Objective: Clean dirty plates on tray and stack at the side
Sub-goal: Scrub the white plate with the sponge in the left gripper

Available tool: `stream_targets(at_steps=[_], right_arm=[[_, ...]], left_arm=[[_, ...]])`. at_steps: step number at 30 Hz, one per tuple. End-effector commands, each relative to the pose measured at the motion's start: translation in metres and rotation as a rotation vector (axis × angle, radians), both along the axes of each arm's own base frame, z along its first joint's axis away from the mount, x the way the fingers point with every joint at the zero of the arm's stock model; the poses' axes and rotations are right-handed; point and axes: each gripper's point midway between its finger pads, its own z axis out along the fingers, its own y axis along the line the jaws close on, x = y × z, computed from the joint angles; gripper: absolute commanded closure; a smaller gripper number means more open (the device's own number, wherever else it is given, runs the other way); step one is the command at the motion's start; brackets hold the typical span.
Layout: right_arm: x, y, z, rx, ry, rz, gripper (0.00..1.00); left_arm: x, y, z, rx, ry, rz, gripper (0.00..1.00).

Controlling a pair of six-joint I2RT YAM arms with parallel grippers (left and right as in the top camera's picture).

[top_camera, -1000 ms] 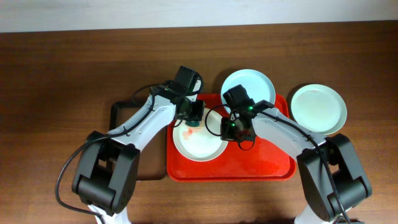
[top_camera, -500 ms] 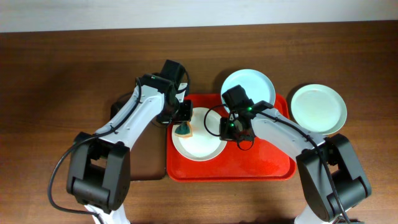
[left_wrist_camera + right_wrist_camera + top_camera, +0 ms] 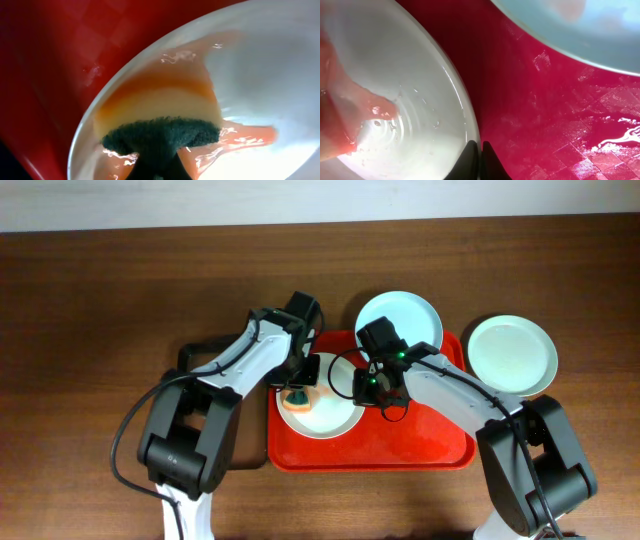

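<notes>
A pale plate (image 3: 322, 408) lies on the left part of the red tray (image 3: 420, 442). My left gripper (image 3: 297, 392) is shut on a sponge (image 3: 160, 117), yellow with a dark green scrub side, pressed on the plate's (image 3: 280, 65) left part amid a wet reddish smear. My right gripper (image 3: 481, 150) is shut on the plate's right rim (image 3: 465, 107), its fingertips pinching the edge over the tray (image 3: 560, 115). A second plate (image 3: 400, 318) rests on the tray's far edge and shows in the right wrist view (image 3: 570, 25). A third plate (image 3: 512, 354) lies on the table to the right.
A black tray (image 3: 215, 410) lies on the wooden table left of the red tray, partly under my left arm. The two arms meet over the red tray's left half. Wet streaks show on the red tray (image 3: 620, 137).
My left gripper with the sponge has moved across the plate's left part, out towards the tray's left edge and back in. The right gripper and the plates have stayed still.
</notes>
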Motion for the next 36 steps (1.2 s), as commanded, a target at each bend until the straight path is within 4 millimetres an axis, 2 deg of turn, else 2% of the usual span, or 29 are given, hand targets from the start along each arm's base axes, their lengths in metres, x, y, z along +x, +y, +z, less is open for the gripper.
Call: stream_targets(at_steps=[1,2,3,5,7,8,9,11,13,14,19,21,22,23,24,25,27,29,31,34,36], right_arm=[[-0.011,-0.003,-0.015,-0.034,0.041,0.004,0.96],[-0.011,-0.003,-0.015,-0.034,0.041,0.004,0.96],[-0.011,-0.003,-0.015,-0.034,0.041,0.004,0.96],[-0.011,-0.003,-0.015,-0.034,0.041,0.005,0.96],[-0.011,-0.003,-0.015,-0.034,0.041,0.004,0.96],[-0.011,-0.003,-0.015,-0.034,0.041,0.004,0.96],[-0.011,-0.003,-0.015,-0.034,0.041,0.005,0.96],[-0.011,-0.003,-0.015,-0.034,0.041,0.005,0.96],[-0.011,-0.003,-0.015,-0.034,0.042,0.005,0.96],[-0.011,-0.003,-0.015,-0.034,0.042,0.005,0.96],[-0.011,-0.003,-0.015,-0.034,0.041,0.005,0.96],[-0.011,-0.003,-0.015,-0.034,0.041,0.004,0.96],[-0.011,-0.003,-0.015,-0.034,0.041,0.005,0.96],[-0.011,-0.003,-0.015,-0.034,0.041,0.005,0.96],[-0.011,-0.003,-0.015,-0.034,0.041,0.005,0.96],[-0.011,-0.003,-0.015,-0.034,0.042,0.005,0.96],[-0.011,-0.003,-0.015,-0.035,0.042,0.005,0.96],[-0.011,-0.003,-0.015,-0.034,0.04,0.013,0.96],[-0.011,-0.002,-0.015,-0.031,0.04,0.014,0.96],[-0.012,0.008,-0.012,0.018,0.028,0.105,0.96],[-0.012,0.009,-0.012,0.023,0.024,0.114,0.96]], left_arm=[[-0.026,-0.02,-0.037,-0.081,0.151,-0.007,1.0],[-0.023,-0.036,-0.02,-0.219,0.17,-0.004,1.0],[-0.016,-0.04,-0.004,-0.285,0.157,-0.001,1.0],[0.004,-0.029,0.028,-0.33,0.075,0.034,1.0],[0.02,-0.013,0.075,-0.37,-0.047,0.062,1.0],[0.025,-0.005,0.091,-0.343,-0.108,0.066,1.0],[0.027,0.002,0.094,-0.299,-0.139,0.071,1.0],[0.023,0.016,0.082,-0.189,-0.138,0.077,1.0],[0.01,0.017,0.059,-0.131,-0.095,0.059,1.0],[0.005,0.015,0.048,-0.123,-0.083,0.049,1.0],[-0.021,-0.001,-0.034,-0.084,0.02,0.064,1.0],[-0.036,-0.012,-0.049,-0.128,0.104,0.054,1.0],[-0.045,-0.028,-0.045,-0.225,0.153,0.022,1.0],[-0.054,-0.056,-0.026,-0.415,0.215,-0.035,1.0],[-0.057,-0.076,-0.005,-0.579,0.25,-0.082,1.0],[-0.056,-0.083,0.008,-0.652,0.266,-0.089,1.0],[-0.034,-0.07,0.03,-0.652,0.214,-0.049,1.0],[-0.011,-0.038,0.044,-0.517,0.077,-0.019,1.0],[0.001,-0.008,0.055,-0.375,-0.02,0.018,1.0],[0.009,0.022,0.047,-0.188,-0.076,0.084,1.0],[0.005,0.025,0.041,-0.141,-0.078,0.103,1.0]])
